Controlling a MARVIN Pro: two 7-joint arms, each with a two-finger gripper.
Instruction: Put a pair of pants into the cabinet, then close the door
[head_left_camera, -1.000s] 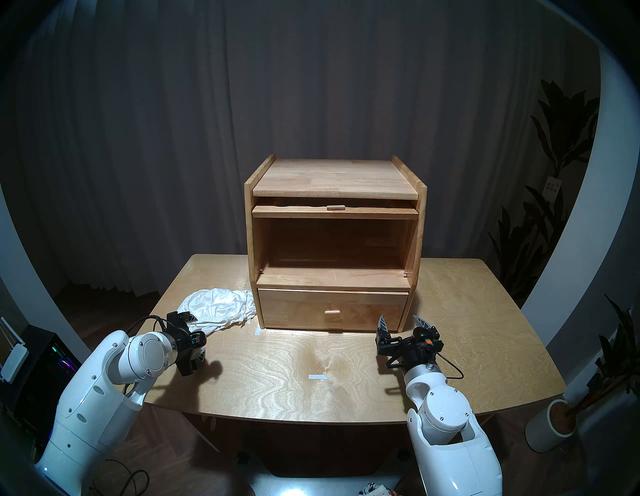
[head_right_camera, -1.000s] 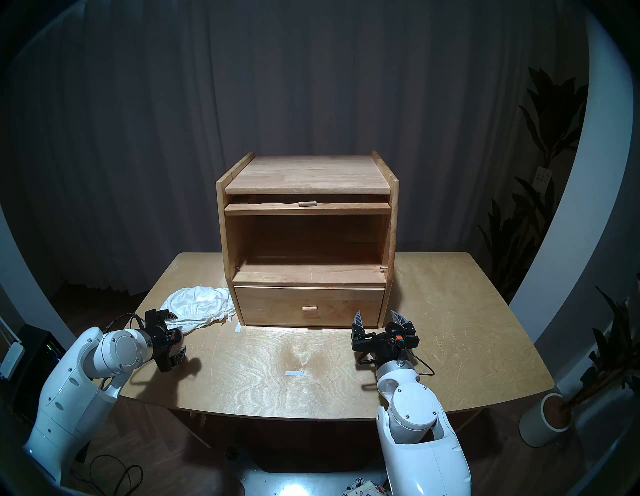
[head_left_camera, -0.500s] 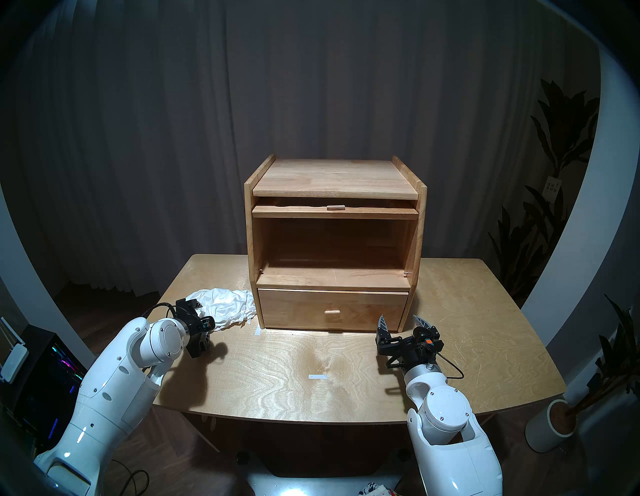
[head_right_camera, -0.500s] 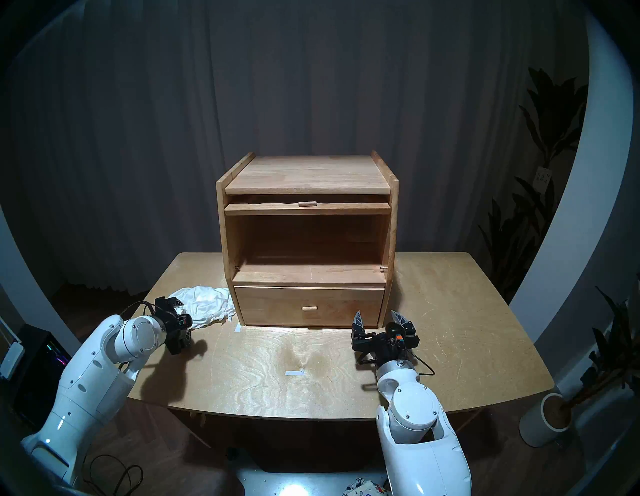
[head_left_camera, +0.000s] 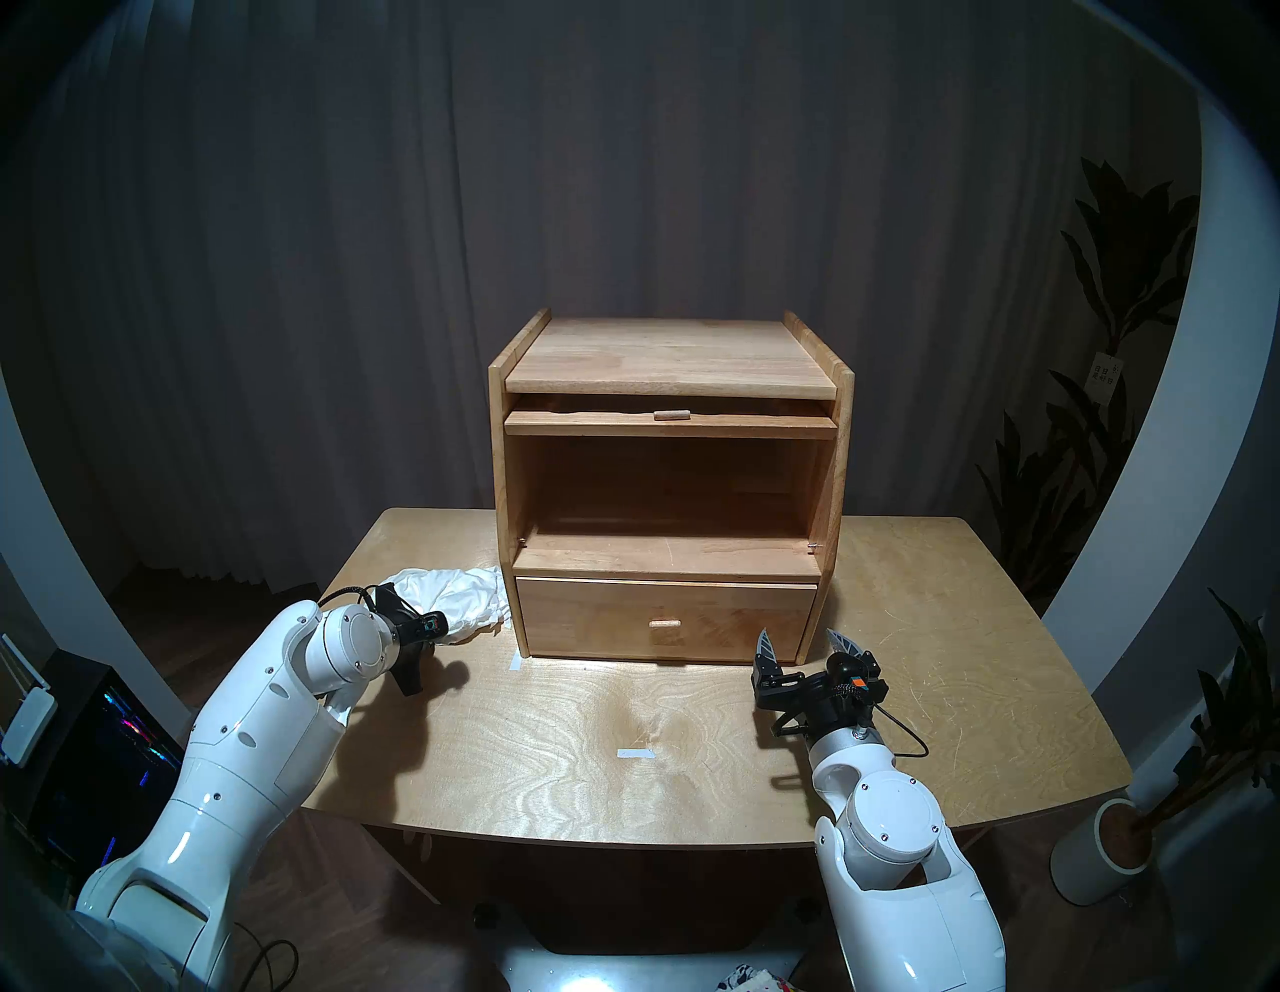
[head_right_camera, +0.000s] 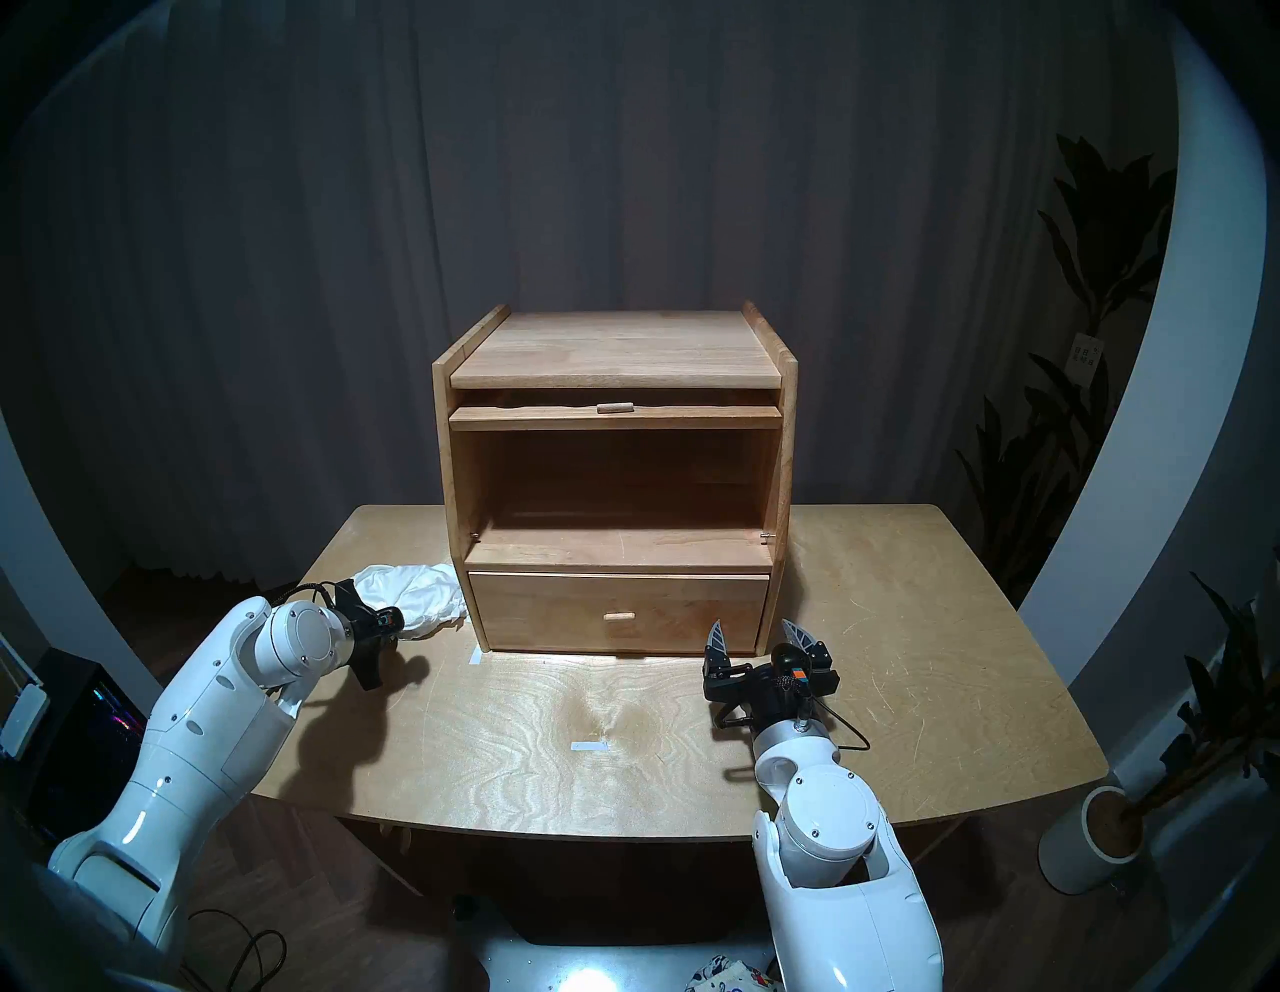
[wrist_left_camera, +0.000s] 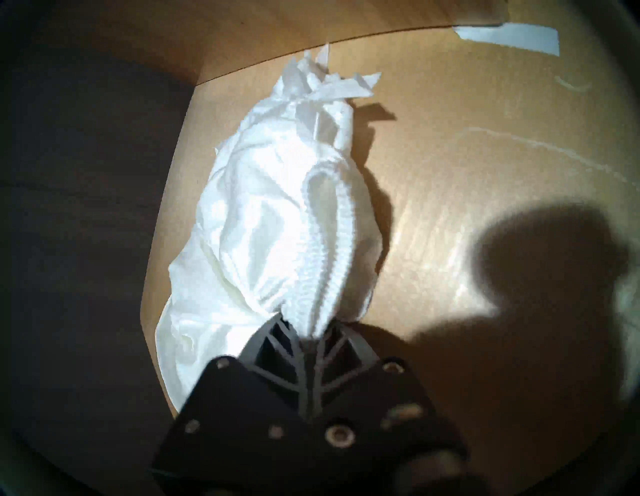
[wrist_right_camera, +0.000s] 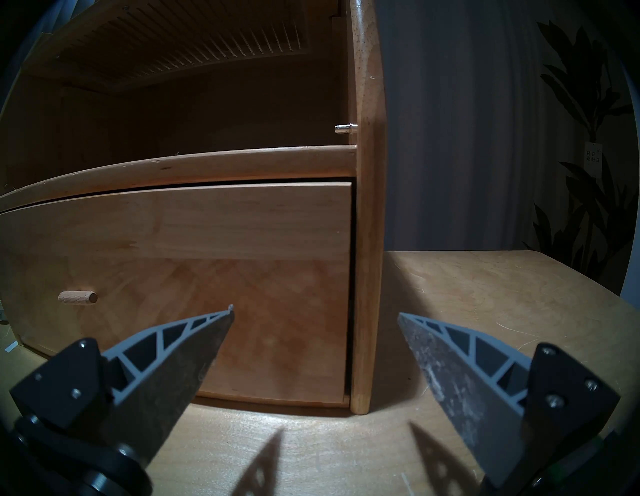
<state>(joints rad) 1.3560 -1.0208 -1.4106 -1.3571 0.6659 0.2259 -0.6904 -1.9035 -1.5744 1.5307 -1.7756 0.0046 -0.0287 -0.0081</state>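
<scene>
The white pants (head_left_camera: 460, 599) lie bunched on the table (head_left_camera: 623, 727) against the cabinet's left foot. In the left wrist view my left gripper (wrist_left_camera: 308, 324) is shut on the gathered waistband of the pants (wrist_left_camera: 270, 214). The wooden cabinet (head_left_camera: 668, 360) has its upper compartment open and bare. Its door (head_left_camera: 670, 422) is flipped up and slid in under the top, with only the front edge and knob showing. My right gripper (head_left_camera: 803, 644) hovers open, with nothing in it, in front of the drawer's (head_left_camera: 665, 620) right end.
Two bits of white tape (head_left_camera: 636, 754) mark the table. A potted plant (head_left_camera: 1108, 852) stands on the floor to the right, and a computer case (head_left_camera: 104, 727) to the left. Dark curtains hang behind.
My left arm reached forward over the pants and its gripper closed on the waistband, pushing the fabric into a tighter bunch toward the cabinet. The right arm stayed put.
</scene>
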